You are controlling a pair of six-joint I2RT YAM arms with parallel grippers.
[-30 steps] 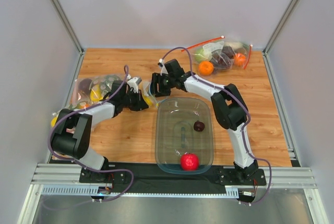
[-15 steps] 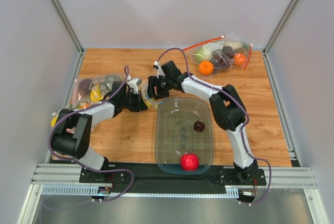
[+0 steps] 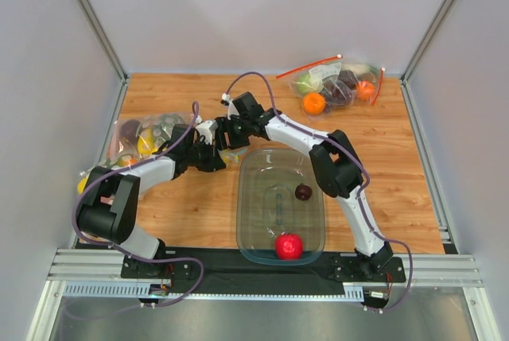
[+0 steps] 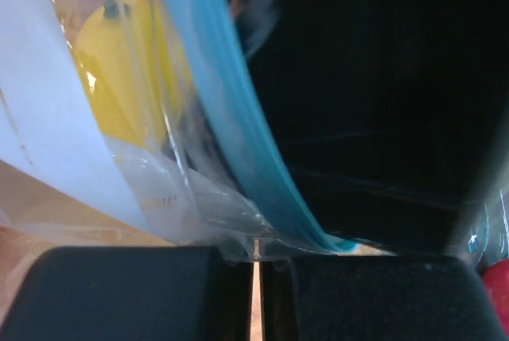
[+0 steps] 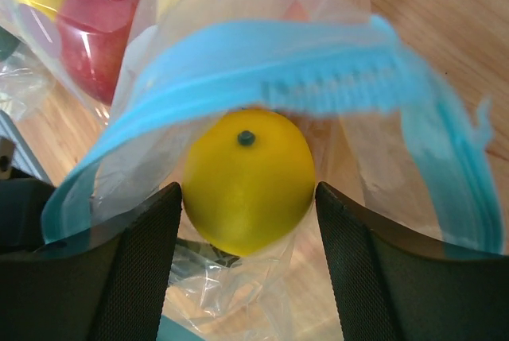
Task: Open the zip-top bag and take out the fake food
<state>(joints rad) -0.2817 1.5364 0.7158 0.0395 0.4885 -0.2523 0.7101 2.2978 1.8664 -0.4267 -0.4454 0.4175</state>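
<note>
Yellow lemon (image 5: 246, 186), bagged, between parted right pincer (image 5: 248, 206); left pincer (image 4: 254, 277) tight on zip-top bag (image 4: 231, 118).

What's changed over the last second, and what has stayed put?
The right gripper slid left in the top view, toward the left gripper. Its jaws now flank the lemon inside the open mouth of the zip-top bag; whether they grip it is unclear. Nothing was let go. Unchanged: the left gripper, jaws shut on the bag's edge, and the apple and plum in the clear tray.
</note>
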